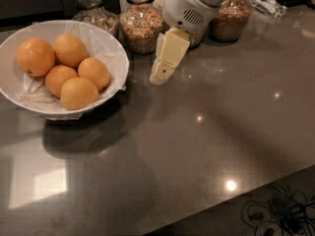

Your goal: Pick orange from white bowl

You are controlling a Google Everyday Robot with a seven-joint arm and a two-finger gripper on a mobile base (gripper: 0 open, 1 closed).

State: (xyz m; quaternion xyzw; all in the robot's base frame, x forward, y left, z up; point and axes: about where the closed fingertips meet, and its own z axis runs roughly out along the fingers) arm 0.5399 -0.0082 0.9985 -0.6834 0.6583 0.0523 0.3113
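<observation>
Orange (pixel 35 57) and gripper (pixel 160 76) are well apart, so by my reading the pick has not begun: nothing is lifted and all 5 fruits lie in the white bowl (pixel 110 45) at the upper left of the frame. The wanted orange is the big, round, deep-coloured 1 at the far left of the bowl, resting on the crumpled paper lining and touching or nearly touching the fruit to its right. The 4 others sit between it and the bowl's right rim, including a paler yellowish fruit (pixel 79 93) at the front. The gripper hangs at the upper middle of the frame, outside the bowl and just past its right rim, tilted down and to the left over the dark counter (pixel 197 146), in front of the 4 glass jars (pixel 141 26) along the back edge. It carries nothing, and I cannot tell whether it is open or closed. The whole job remains: cross over the right rim, pass above the nearer fruits, come down on the leftmost orange, close on it and lift it clear. The neighbours crowd that fruit on its right side, so a descent from above or from its open left side looks the cleaner way in.
</observation>
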